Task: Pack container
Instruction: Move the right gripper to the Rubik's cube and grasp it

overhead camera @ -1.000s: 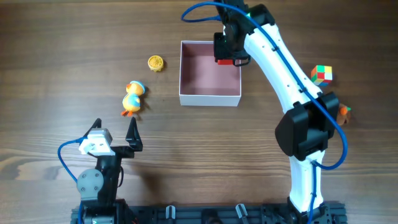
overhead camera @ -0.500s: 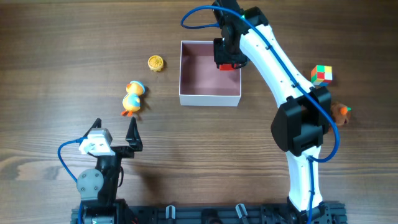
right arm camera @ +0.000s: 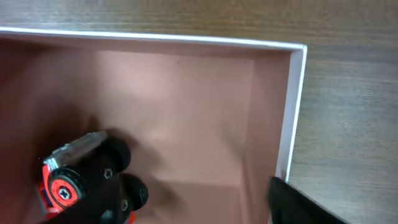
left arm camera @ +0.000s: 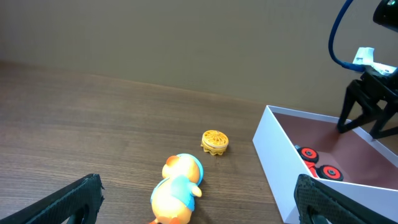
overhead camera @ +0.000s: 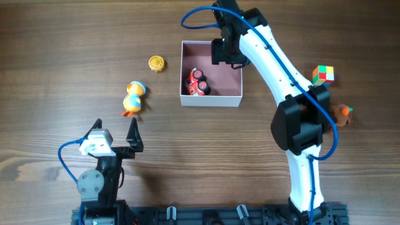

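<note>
The container (overhead camera: 211, 98) is a shallow white box with a pink inside, at the table's back middle. A red toy car with black wheels (overhead camera: 197, 83) lies inside it near the left wall. My right gripper (overhead camera: 226, 56) hovers open and empty over the container's far right part. In the right wrist view the car (right arm camera: 81, 180) lies on the pink floor at lower left, inside the rim (right arm camera: 298, 93), and the gripper (right arm camera: 186, 214) holds nothing. My left gripper (overhead camera: 115, 134) is open and empty near the front left. The left wrist view shows the container (left arm camera: 277, 158) and the car (left arm camera: 317, 167).
A yellow duck in blue (overhead camera: 133, 98) and a yellow disc (overhead camera: 156, 63) lie left of the container; both show in the left wrist view, the duck (left arm camera: 177, 190) and the disc (left arm camera: 214, 140). A colour cube (overhead camera: 323, 75) and an orange toy (overhead camera: 342, 113) lie at the right.
My right gripper held the red car over the container's far right corner. It has opened, and the car now lies inside the container near the left wall.
</note>
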Tool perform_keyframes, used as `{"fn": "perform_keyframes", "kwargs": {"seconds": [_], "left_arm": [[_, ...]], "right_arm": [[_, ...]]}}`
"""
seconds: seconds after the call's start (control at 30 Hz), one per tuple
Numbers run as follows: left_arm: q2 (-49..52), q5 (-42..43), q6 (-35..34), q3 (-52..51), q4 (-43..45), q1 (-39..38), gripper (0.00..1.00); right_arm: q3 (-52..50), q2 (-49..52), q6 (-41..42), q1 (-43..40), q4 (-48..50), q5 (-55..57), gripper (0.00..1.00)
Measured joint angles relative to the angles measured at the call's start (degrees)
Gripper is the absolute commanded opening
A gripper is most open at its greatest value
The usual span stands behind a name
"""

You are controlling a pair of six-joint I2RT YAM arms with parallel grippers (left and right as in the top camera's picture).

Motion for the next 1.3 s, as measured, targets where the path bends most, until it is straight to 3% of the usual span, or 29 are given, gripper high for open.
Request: {"fn": "perform_keyframes", "kwargs": {"seconds": [0.03, 0.17, 0.3, 0.37, 0.5, 0.77, 0.93, 1.3], "left_arm": [[0.0, 0.0, 0.0, 0.0, 0.0, 0.0, 1.00], [0.0, 0.0, 0.0, 0.0, 0.0, 0.0, 1.00], [0.0, 0.0, 0.0, 0.0, 0.0, 0.0, 1.00], [0.0, 0.0, 0.0, 0.0, 0.0, 0.0, 1.00], [0.0, 0.0, 0.0, 0.0, 0.0, 0.0, 1.00], [0.0, 0.0, 0.0, 0.0, 0.0, 0.0, 1.00], [0.0, 0.0, 0.0, 0.0, 0.0, 0.0, 1.00], [0.0, 0.0, 0.0, 0.0, 0.0, 0.0, 1.00]], "right_arm": [[0.1, 0.0, 0.0, -0.2, -0.1, 0.1, 1.00], [4.7, -1.3, 0.0, -5.7, -7.3, 2.7, 1.00], [7.1, -8.8, -1.0, -19.0, -14.5, 3.9, 1.00], [8.0, -12.0, -3.8, -26.1, -19.3, 4.7, 1.00], [5.2, -12.4, -12.0, -29.2, -22.3, 4.7, 1.00], [-7.7, -12.0, -18.9, -35.9, -13.8, 4.2, 1.00], [-14.4, -12.0, -23.3, -41.5, -5.9, -4.1, 1.00], [-24.4, -11.9, -27.4, -41.1, 10.2, -6.4, 1.00]]}}
